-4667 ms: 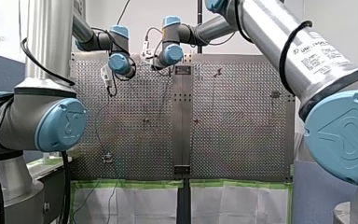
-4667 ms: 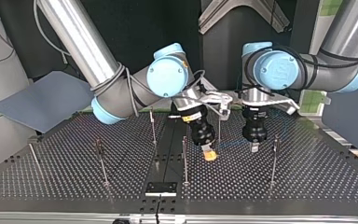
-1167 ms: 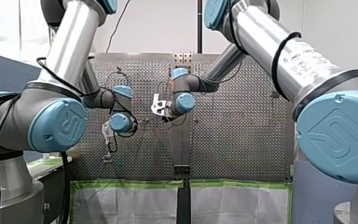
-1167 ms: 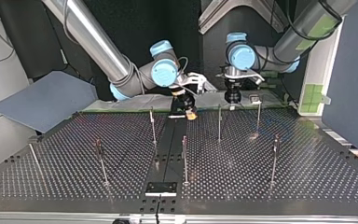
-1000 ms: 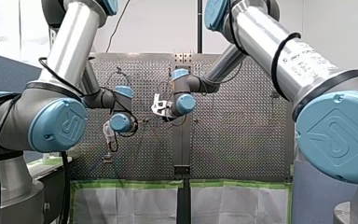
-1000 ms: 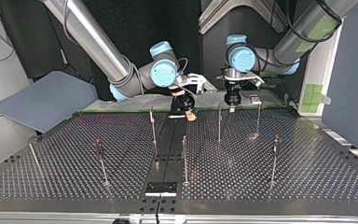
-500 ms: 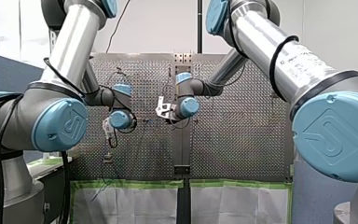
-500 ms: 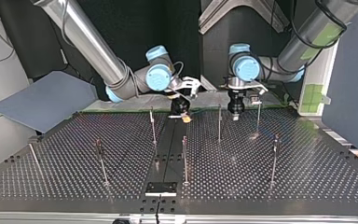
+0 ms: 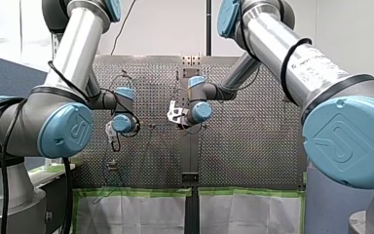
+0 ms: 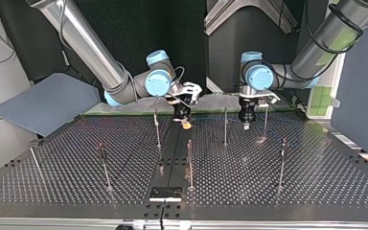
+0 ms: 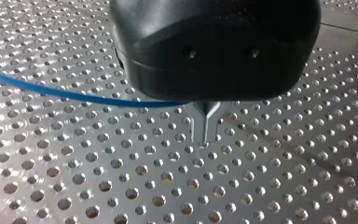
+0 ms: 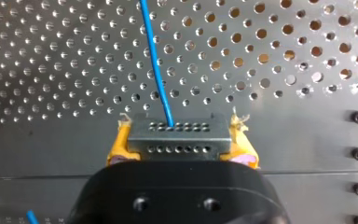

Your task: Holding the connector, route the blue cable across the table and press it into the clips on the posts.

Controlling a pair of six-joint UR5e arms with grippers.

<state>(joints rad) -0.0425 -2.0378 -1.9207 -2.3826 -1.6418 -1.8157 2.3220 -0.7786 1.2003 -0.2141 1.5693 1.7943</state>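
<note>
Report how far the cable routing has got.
Done: the right gripper holds the connector, cable trailing from it. In hand: the cable runs past the left gripper, fingers shut; whether they pinch it is unclear. Left: no post shows cable clipped, so all pressing remains.

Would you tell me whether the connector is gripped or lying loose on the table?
Gripped: the right wrist view shows the connector clamped between my right gripper's yellow pads, with the blue cable leading away.
</note>
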